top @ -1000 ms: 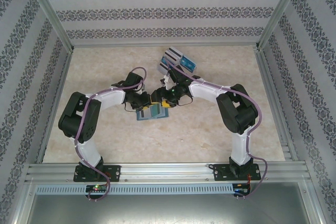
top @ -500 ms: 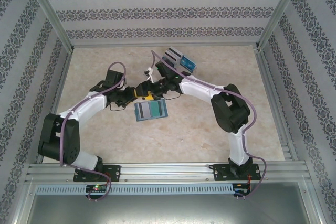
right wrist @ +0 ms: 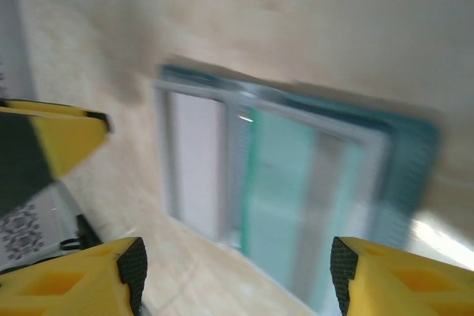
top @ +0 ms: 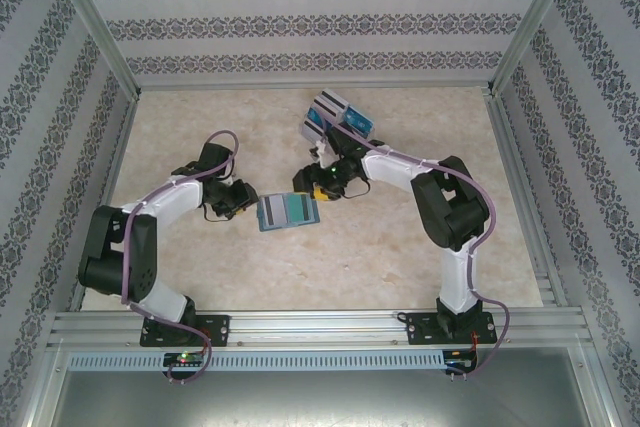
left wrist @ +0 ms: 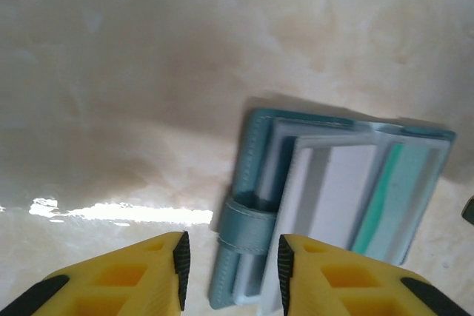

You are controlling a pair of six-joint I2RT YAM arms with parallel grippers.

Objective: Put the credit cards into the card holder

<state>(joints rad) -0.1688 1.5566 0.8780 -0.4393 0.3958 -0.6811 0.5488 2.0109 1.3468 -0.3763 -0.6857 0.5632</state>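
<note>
The teal card holder [top: 288, 211] lies open on the table, with a white-grey card [left wrist: 335, 194] and a teal card [left wrist: 404, 197] lying in it. Its strap loop [left wrist: 248, 223] faces my left gripper [top: 243, 205], which hovers at the holder's left edge. In the left wrist view that gripper [left wrist: 231, 271] is open, and the strap shows beyond its tips, not pinched. My right gripper [top: 308, 191] hangs over the holder's right end. Seen from its own wrist, the right gripper [right wrist: 237, 275] is wide open and holds nothing. More credit cards [top: 340, 113] lie fanned at the far middle.
Aluminium posts and patterned walls [top: 320, 27] close in the marble table on three sides. A rail [top: 320, 327] carrying both arm bases runs along the near edge. Bare table [top: 300, 267] lies in front of the holder.
My left gripper dropped back from the middle to the holder's left edge. My right gripper drew back rightwards to the holder's right end. The holder stays where it was.
</note>
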